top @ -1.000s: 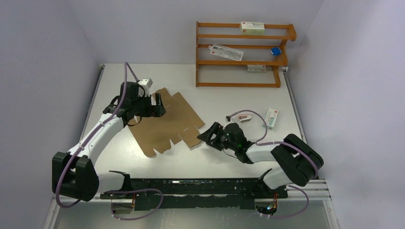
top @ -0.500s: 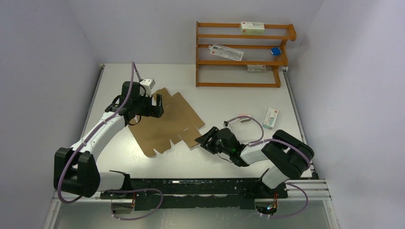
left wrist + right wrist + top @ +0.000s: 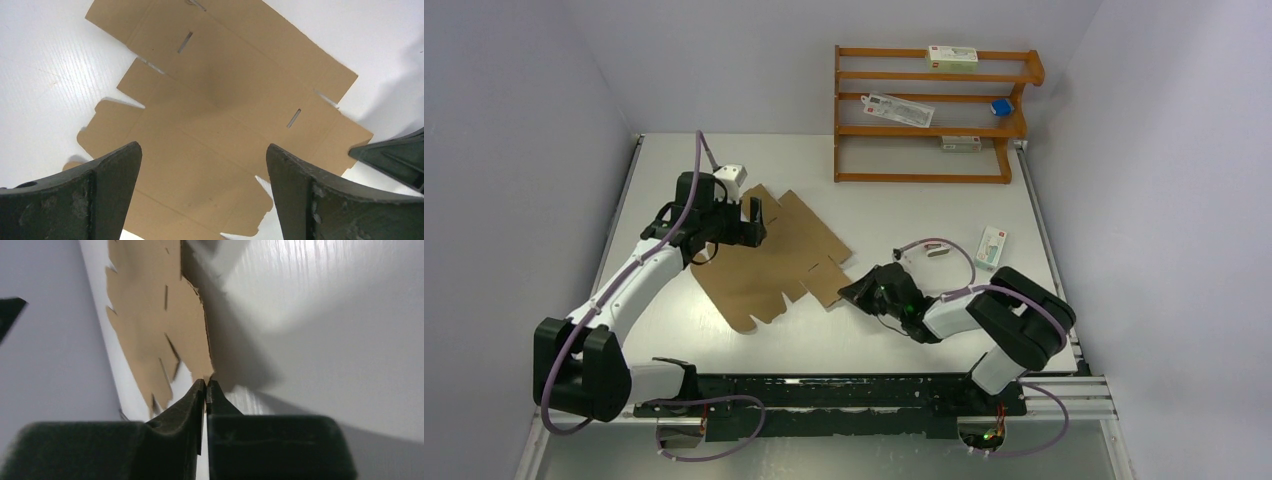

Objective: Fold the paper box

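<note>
Paper box (image 3: 774,255): flat, unfolded die-cut sheet of plain brown card with notched flaps and two narrow slots, lying askew left of centre on the white surface (image 3: 904,200). Right pincer (image 3: 206,382) has its tips drawn together at the corner of the nearest right-hand flap, seemingly nipping only its edge. Left pincer (image 3: 202,150) hovers above the far-left panels with its jaws wide apart. Risks: so slight a hold may slip off or tear the corner. With nothing pressing the sheet down, raising the flap may drag the whole blank or crease it off the score.
</note>
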Robot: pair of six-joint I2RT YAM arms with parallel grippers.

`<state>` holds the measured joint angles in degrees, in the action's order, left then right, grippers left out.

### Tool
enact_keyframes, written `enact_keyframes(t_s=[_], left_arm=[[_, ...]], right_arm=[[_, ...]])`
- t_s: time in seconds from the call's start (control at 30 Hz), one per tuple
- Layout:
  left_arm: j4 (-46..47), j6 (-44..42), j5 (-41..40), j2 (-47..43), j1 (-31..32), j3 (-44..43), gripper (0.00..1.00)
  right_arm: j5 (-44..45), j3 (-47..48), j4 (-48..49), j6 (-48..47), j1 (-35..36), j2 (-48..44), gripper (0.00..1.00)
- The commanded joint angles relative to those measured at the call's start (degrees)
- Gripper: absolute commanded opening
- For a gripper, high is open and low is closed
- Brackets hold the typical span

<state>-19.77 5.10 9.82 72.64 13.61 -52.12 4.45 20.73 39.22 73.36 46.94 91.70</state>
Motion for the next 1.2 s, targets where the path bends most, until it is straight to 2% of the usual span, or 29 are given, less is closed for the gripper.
enact_keyframes(t_s=[0.0, 0.2, 0.43, 0.67, 0.97, 1.17], left_arm=[[2.0, -0.8, 1.1, -1.2, 0.2, 0.7, 1.00], [1.5, -0.8, 0.7, -0.8, 0.2, 0.7, 1.00], [2.3, -0.1, -0.1, 0.4, -1.7, -0.1, 1.00], [-0.5, 0.5, 7.7, 11.2, -7.5, -7.8, 1.00], [-2.0, -0.8, 16.9, 24.7, -13.4, -15.9, 1.00], [-3.9, -2.6, 20.6, 31.2, -15.5, -18.1, 1.00]], right_arm=[[-0.7, -0.2, -1.7, -4.3, -3.4, -3.2, 0.00], [-8.2, 1.8, -7.3, -12.9, -9.7, -6.6, 0.00], [-28.3, 7.8, -16.3, -27.9, -23.8, -4.0, 0.00], [-46.1, 21.2, -32.1, -44.4, -33.1, 4.5, 0.00], [-49.7, 31.4, -45.1, -56.2, -36.1, 11.1, 0.00], [-48.8, 34.1, -46.5, -57.6, -36.1, 12.8, 0.00]])
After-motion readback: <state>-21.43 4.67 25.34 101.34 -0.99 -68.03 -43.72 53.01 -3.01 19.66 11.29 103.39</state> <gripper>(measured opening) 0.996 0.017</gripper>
